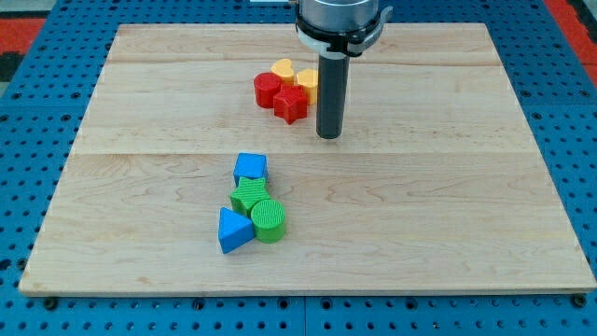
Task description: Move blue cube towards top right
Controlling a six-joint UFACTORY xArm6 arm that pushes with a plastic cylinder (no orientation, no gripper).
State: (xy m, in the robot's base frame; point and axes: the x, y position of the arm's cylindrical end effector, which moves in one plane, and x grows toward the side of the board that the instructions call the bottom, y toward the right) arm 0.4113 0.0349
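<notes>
One raised camera looks obliquely down, framing the whole wooden board.

Lighting: bright, even and diffuse from overhead; you get no harsh glare on the wooden board. Shadows: short and soft, hugging the blue cube and the rod just above my tip. Focus: you see sharp block edges and wood grain throughout. Distortion: the board's sides converge toward the view's top.

Blue cube left of the wooden worktop's centre

The small blue plastic cube sits flat on the light wooden worktop, turned slightly, one flat side toward the view's bottom, just left of and below the worktop's centre.
</notes>
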